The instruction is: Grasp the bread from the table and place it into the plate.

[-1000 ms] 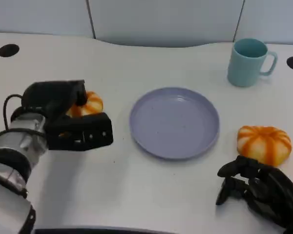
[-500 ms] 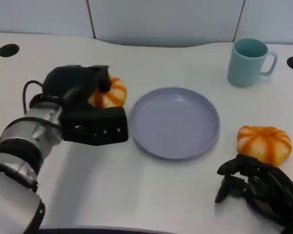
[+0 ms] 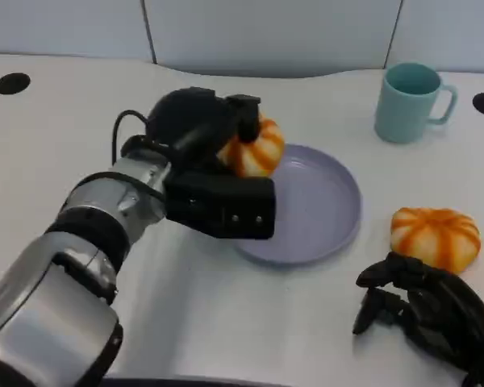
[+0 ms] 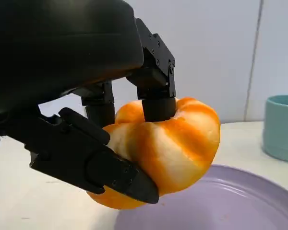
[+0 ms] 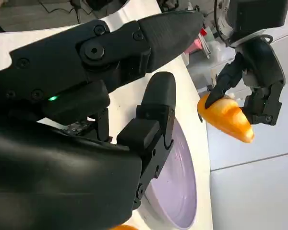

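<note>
left hand (image 3: 214,173) at frame center grips the bread (image 3: 254,147) above the plate (image 3: 323,201) rim; right hand (image 3: 423,310), lower right, curled, holding nothing.

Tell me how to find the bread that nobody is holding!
Start at the purple plate in the middle of the table. Just beside it, near the right hand, lies a striped orange bread. The other bread is gripped by the left hand over the plate.

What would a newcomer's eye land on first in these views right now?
Probably the left hand, holding an orange-striped bread in the air above the left rim of the purple plate. Next, a second bread lying on the table right of the plate, with the right hand resting just in front of it.
</note>
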